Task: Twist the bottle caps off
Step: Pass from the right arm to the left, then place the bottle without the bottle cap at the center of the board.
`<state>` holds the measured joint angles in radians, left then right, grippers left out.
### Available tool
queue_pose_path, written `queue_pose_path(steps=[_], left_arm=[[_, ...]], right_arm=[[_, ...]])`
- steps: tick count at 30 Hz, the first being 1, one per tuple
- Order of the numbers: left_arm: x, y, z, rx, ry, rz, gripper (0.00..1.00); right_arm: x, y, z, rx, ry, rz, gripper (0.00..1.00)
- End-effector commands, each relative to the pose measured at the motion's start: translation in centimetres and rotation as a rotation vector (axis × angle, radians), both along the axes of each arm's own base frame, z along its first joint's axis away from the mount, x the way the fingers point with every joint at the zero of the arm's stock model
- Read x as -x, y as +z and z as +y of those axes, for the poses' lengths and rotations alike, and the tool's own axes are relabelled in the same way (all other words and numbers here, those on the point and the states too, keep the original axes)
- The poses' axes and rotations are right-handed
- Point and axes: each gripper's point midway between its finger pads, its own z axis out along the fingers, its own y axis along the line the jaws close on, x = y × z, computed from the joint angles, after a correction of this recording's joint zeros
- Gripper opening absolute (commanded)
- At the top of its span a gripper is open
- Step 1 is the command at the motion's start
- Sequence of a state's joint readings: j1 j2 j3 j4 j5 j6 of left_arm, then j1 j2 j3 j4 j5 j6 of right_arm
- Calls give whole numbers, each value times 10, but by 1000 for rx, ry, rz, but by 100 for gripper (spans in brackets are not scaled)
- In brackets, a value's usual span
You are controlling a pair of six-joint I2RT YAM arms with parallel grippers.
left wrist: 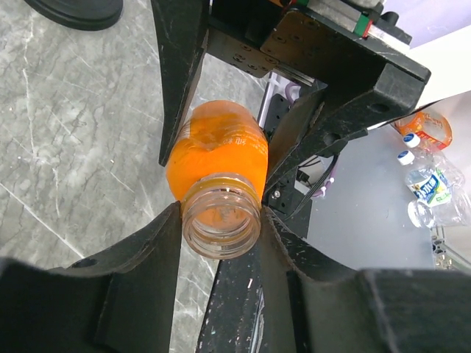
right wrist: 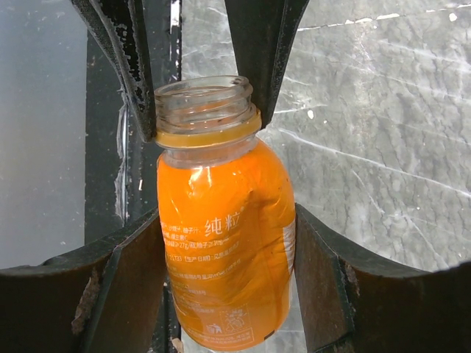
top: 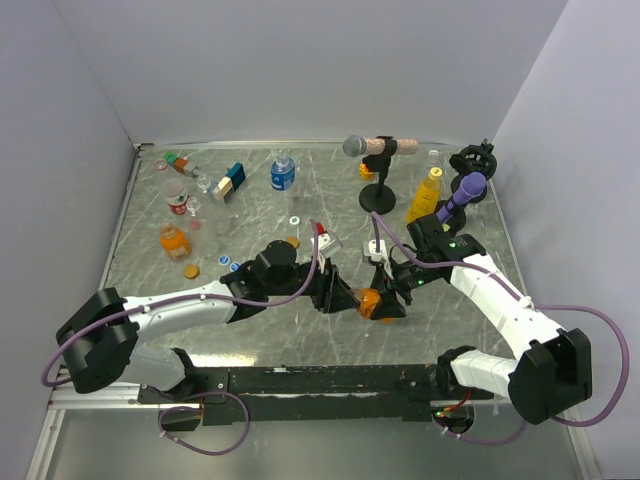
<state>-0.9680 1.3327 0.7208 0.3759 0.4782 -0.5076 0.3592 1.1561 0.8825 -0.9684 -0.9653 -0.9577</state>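
Clamping the orange bottle (right wrist: 221,250) by its body, right fingers (right wrist: 125,294) brace it against turning while left fingers (left wrist: 125,283) pinch its capless neck.

White "纯粒" on label of orange bottle (right wrist: 221,279)

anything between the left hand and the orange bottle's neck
Nothing visible. The left hand grips the bare, capless neck of the orange bottle directly, while the right hand clamps its body.

a microphone (top: 356,146) on a round black stand (top: 377,199) sits on the marbled table (top: 300,335).
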Motion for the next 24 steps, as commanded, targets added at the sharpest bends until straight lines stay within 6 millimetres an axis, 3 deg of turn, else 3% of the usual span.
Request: queue_pose_path(steps=[1,3,5,6,12,16,24], left_arm=[[1,22,-7,48,-31,-46,20],[0,23,-4,39,-15,-54,19],[0,24,2,23,-1,-62,18],[0,25,5,11,7,-67,18],[-13,10,36,-131,131,-39,15],[-32,1,71,-244,254,15,15],[-100,16,155,-503,593,-36,16]], right_arm=[[-6,9,4,-38,0,-36,21],[-8,10,4,-33,-23,-26,37],[-11,13,5,-30,-42,-18,65],[-11,15,5,-32,-49,-15,99],[-19,25,0,-39,-99,-44,99],[-28,34,-9,-54,-157,-81,99],[-38,33,-17,-40,-219,-104,99]])
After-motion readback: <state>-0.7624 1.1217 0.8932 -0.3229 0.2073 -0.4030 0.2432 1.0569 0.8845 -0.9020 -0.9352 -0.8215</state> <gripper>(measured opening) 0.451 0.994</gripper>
